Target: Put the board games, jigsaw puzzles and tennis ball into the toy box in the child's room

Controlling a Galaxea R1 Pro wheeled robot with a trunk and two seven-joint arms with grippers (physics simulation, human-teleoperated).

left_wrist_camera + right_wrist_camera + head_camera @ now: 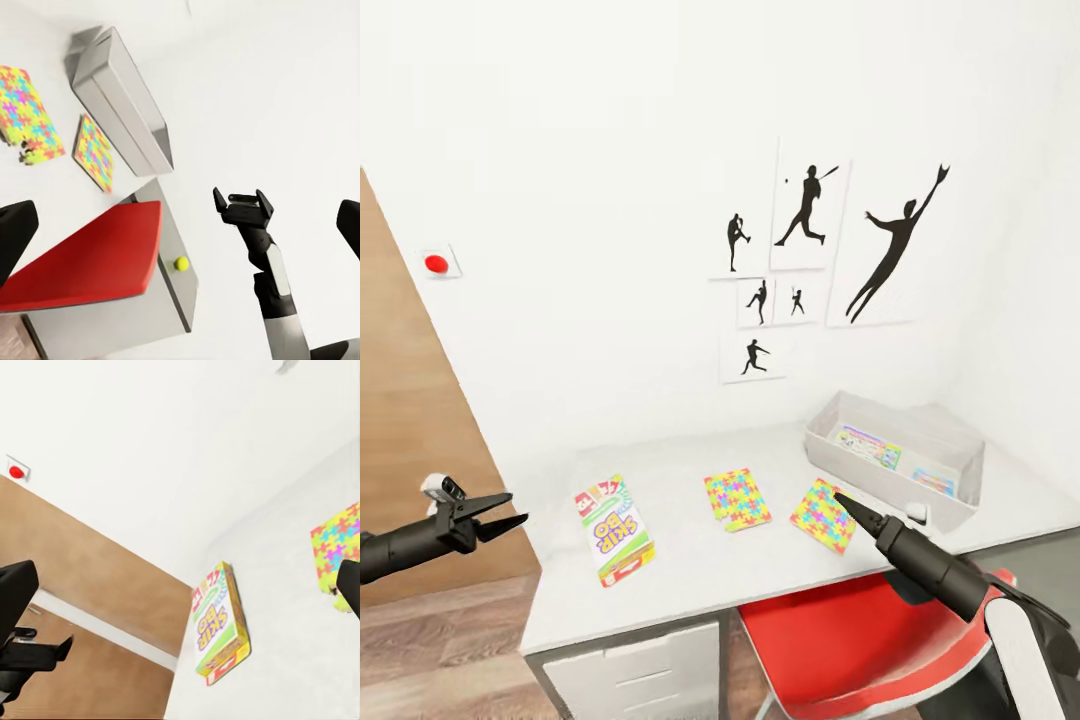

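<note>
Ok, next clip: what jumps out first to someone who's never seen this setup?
The two jigsaw puzzles lie side by side on the table, bright against its pale top, with a Skip-Bo board game to their left. Behind them on the right stands the toy box, already holding printed boxes, below black baseball silhouette pictures on the white wall. A red chair is tucked under the table's front edge.
</note>
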